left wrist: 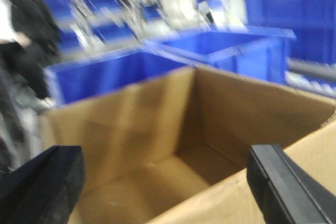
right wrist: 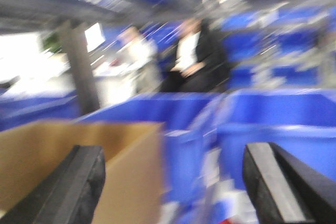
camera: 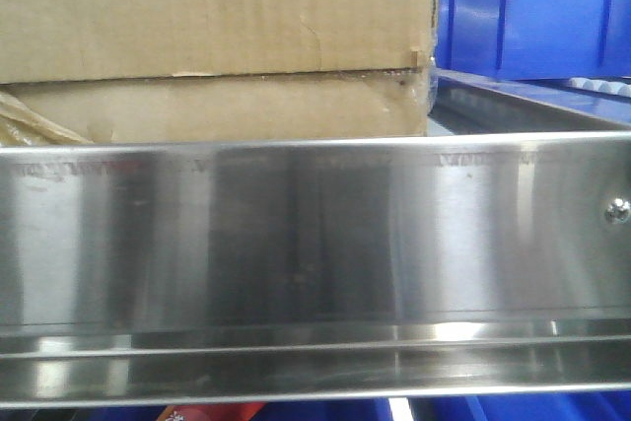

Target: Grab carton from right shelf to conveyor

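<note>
Carton (camera: 207, 27) in upper left of front view, on shelf (camera: 498, 105), just behind shiny steel rail (camera: 296, 234), lower edge hidden by it. Yellowish wrinkled tape (camera: 30, 123) at far left, right at rail's top edge. Torn spot at carton's right corner. Blue bin (camera: 532, 7) in upper right, just beside carton. Single screw (camera: 618, 210) at right end of rail. Pale rollers (camera: 601, 84) at right edge, below bin.

Left wrist view, blurred: left gripper (left wrist: 165, 182) spread wide, fingers (left wrist: 47, 187) in lower left and lower right corners. Open carton top between and beyond them, brown inner walls filling centre. Blue bins (left wrist: 105, 74) behind, person (left wrist: 31, 35) in dark clothes at left edge.

Right wrist view, heavily blurred: right gripper (right wrist: 173, 182) likewise wide apart. Carton at lower left, behind left finger. Blue bins across centre and right, two people (right wrist: 194, 56) in upper middle.
</note>
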Tool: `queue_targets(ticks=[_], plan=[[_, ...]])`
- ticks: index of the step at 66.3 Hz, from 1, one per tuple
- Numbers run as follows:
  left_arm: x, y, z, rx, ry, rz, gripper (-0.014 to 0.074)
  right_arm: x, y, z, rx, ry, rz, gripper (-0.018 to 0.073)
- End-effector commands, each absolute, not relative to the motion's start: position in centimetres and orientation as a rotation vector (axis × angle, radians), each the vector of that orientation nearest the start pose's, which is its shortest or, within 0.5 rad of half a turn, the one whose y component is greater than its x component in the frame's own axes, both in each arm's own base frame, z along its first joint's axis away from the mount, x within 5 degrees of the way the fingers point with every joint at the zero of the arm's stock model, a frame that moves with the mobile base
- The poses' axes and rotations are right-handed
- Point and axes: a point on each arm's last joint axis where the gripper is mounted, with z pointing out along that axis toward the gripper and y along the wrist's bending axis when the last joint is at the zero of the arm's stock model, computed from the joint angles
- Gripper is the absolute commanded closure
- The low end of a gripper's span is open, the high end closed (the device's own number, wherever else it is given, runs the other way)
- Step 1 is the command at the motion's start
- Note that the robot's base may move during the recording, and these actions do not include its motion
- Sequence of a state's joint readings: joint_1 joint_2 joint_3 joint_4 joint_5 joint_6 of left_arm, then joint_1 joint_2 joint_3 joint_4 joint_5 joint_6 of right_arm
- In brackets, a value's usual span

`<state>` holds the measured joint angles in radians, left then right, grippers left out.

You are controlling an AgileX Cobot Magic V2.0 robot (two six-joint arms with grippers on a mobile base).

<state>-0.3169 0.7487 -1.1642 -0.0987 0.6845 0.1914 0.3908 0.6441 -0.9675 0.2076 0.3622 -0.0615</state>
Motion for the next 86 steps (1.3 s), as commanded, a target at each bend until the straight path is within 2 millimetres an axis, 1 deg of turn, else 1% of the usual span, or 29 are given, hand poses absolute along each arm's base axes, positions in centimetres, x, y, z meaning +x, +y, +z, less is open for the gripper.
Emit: queue_targets(ticks=[1,5,8,9,11,15,16,21,27,31,34,38,41,43,48,55,61,74,86], plan=[[12.7,-4.9,47.8,0.425,1.73,-0.225,0.0071,11.7,6.8,45.7,-0.351,1.589,0.525,0.0091],[14.2,-5.3,48.4,0.389,1.789,-0.234,0.0071,12.8,8.4,46.4,-0.415,1.639,0.561,0.003],[15.0,-5.3,49.0,0.366,1.823,-0.224,0.0071,13.5,9.5,47.0,-0.458,1.666,0.583,-0.0017],[15.5,-5.4,49.3,0.348,1.849,-0.221,0.0071,14.2,10.2,47.1,-0.479,1.696,0.588,-0.0015],[16.2,-5.5,49.5,0.334,1.88,-0.211,0.0071,14.9,11.0,47.4,-0.506,1.724,0.596,-0.001],[17.3,-5.3,49.9,0.28,1.945,-0.17,0.0071,16.0,12.2,48.4,-0.542,1.764,0.601,-0.0011],[17.5,-5.2,50.2,0.265,1.951,-0.161,0.0071,16.3,12.4,48.6,-0.549,1.776,0.6,-0.0011],[18.6,-4.8,50.5,0.173,2.033,-0.094,0.0071,18.0,13.7,49.2,-0.596,1.86,0.59,-0.0011],[19.9,-4.3,50.5,0.082,2.133,0.002,0.0071,19.4,14.8,50.5,-0.62,1.923,0.586,-0.0011],[20.7,-4.4,50.4,0.049,2.181,0.027,0.0071,20.7,15.4,50.8,-0.612,1.989,0.568,-0.0011],[21.6,-4.6,50.4,0.047,2.187,0.029,0.0071,21.6,15.6,51.3,-0.591,2.026,0.523,-0.0011],[22.5,-4.8,50.4,0.037,2.196,0.019,0.0071,22.9,15.7,51.4,-0.553,2.099,0.431,-0.0011],[23.1,-4.9,50.1,0.029,2.21,0.003,0.0071,23.9,16.0,51.1,-0.529,2.166,0.388,-0.0011],[23.7,-4.9,49.9,0.018,2.222,-0.004,0.0071,24.5,16.2,51.5,-0.509,2.151,0.374,-0.0011],[24.6,-4.5,49.4,-0.018,2.248,-0.012,0.0071,26.0,17.2,51.8,-0.494,2.134,0.382,-0.0011],[25.6,-3.4,48.8,-0.065,2.272,0.005,0.0071,27.4,18.4,51.4,-0.493,2.143,0.416,-0.0011],[26.5,-2.7,48.2,-0.055,2.296,0.049,0.0071,28.7,19.1,50.1,-0.465,2.187,0.41,-0.0011],[28.9,-2.8,46.3,-0.05,2.364,0.071,0.0071,31.3,20.6,47.2,-0.464,2.267,0.364,-0.0011],[30.8,-2.4,44.5,-0.076,2.424,0.065,0.0071,32.9,21.7,44.9,-0.474,2.324,0.337,-0.0011]])
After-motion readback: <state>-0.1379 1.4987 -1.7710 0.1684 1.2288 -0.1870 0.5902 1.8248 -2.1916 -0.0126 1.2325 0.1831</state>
